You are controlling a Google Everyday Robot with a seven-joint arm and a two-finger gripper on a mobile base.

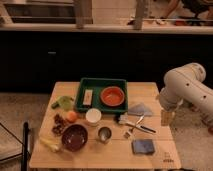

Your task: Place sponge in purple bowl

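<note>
The sponge, a small flat blue-grey pad, lies on the wooden table near the front right. The purple bowl, dark and round, stands at the front left and looks empty. My gripper hangs from the white arm over the table's right edge. It is behind and to the right of the sponge, apart from it, and far from the bowl.
A green tray at the back holds an orange bowl and a small beige block. A white cup, metal cup, folded cloth, utensils, an orange and other food lie between.
</note>
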